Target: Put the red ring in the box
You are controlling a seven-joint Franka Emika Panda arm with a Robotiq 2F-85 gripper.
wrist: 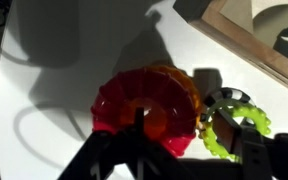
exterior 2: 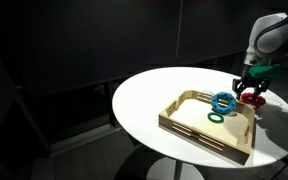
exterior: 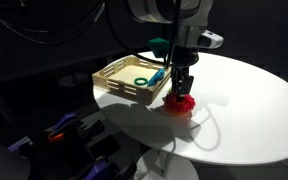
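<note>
One red ring [exterior: 181,104] under spread tool [exterior: 183,94], beside one box [exterior: 119,89] with one green ring [exterior: 141,80], one blue ring [exterior: 158,76].

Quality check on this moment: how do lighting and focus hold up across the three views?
In both exterior views the room is nearly black while the table is harshly lit, near overexposed. In the wrist view the red ring is close and soft-focused, with heavy shadows across the table.

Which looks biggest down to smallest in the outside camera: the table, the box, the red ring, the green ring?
In an exterior view, largest first:
1. table
2. box
3. red ring
4. green ring
</note>
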